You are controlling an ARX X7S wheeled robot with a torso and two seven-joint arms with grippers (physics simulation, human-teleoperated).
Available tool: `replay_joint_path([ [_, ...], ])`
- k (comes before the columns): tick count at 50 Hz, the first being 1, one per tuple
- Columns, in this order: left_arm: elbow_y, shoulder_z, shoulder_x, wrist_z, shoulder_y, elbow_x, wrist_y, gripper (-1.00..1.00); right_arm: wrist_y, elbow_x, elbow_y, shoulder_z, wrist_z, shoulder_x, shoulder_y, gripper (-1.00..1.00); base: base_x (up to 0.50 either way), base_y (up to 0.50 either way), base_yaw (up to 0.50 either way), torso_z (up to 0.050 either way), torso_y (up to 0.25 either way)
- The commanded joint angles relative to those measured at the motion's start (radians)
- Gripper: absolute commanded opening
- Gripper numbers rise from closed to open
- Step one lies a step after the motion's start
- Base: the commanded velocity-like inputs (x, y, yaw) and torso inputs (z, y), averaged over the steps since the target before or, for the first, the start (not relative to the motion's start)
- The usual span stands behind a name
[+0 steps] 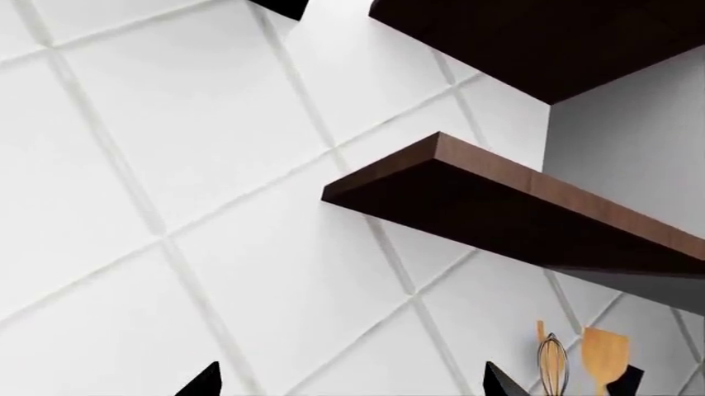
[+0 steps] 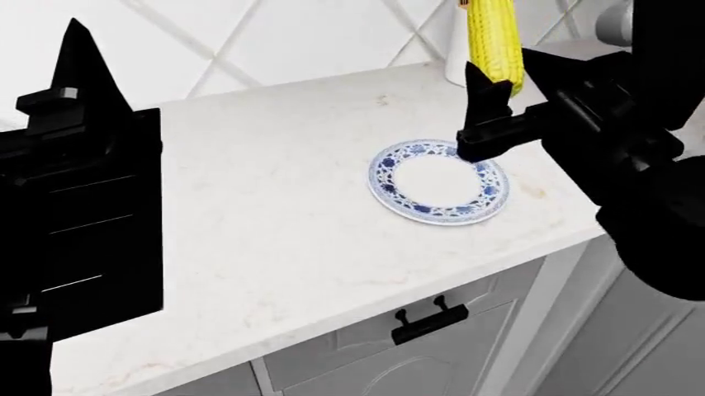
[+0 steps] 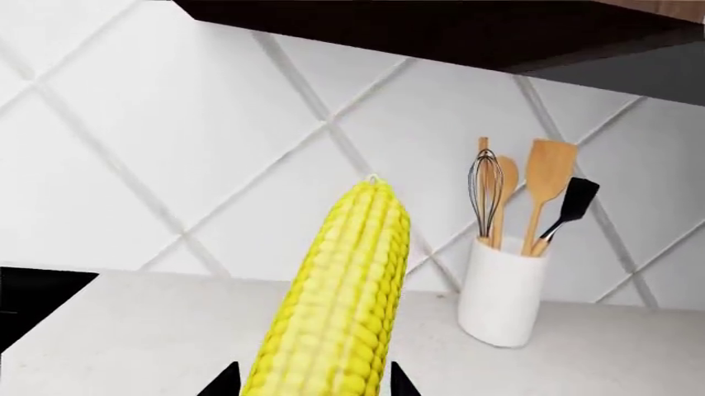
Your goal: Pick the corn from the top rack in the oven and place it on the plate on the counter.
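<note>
My right gripper (image 2: 496, 87) is shut on the yellow corn (image 2: 491, 37) and holds it upright above the far right rim of the blue-rimmed white plate (image 2: 388, 169) on the white counter (image 2: 276, 223). In the right wrist view the corn (image 3: 342, 297) fills the gap between the two black fingertips of the right gripper (image 3: 313, 384). My left gripper (image 2: 78, 74) is raised at the left, over the counter's left part. In the left wrist view the left gripper (image 1: 352, 388) is open and empty, facing the tiled wall. The oven and its rack are out of view.
A white utensil holder (image 3: 501, 289) with a whisk and wooden spatulas stands at the back of the counter, behind the corn. Two dark wooden shelves (image 1: 518, 206) hang on the tiled wall. A cabinet drawer with a black handle (image 2: 430, 318) sits below the counter's front edge.
</note>
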Motion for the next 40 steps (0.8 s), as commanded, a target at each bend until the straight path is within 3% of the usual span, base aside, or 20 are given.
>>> replay_joint_path([
  [1,-0.003,0.008,-0.001,-0.002,-0.007,-0.004,0.002,1.00,-0.052,-0.239,0.206,-0.131,-0.217,-0.068,0.051,-1.00,0.00,0.00,0.00,0.000,0.000],
  [40,-0.007,0.025,-0.005,0.000,0.002,0.007,0.016,1.00,-0.310,-0.573,0.924,-0.390,-0.542,-0.260,0.200,-1.00,0.00,0.00,0.00,0.000,0.001],
])
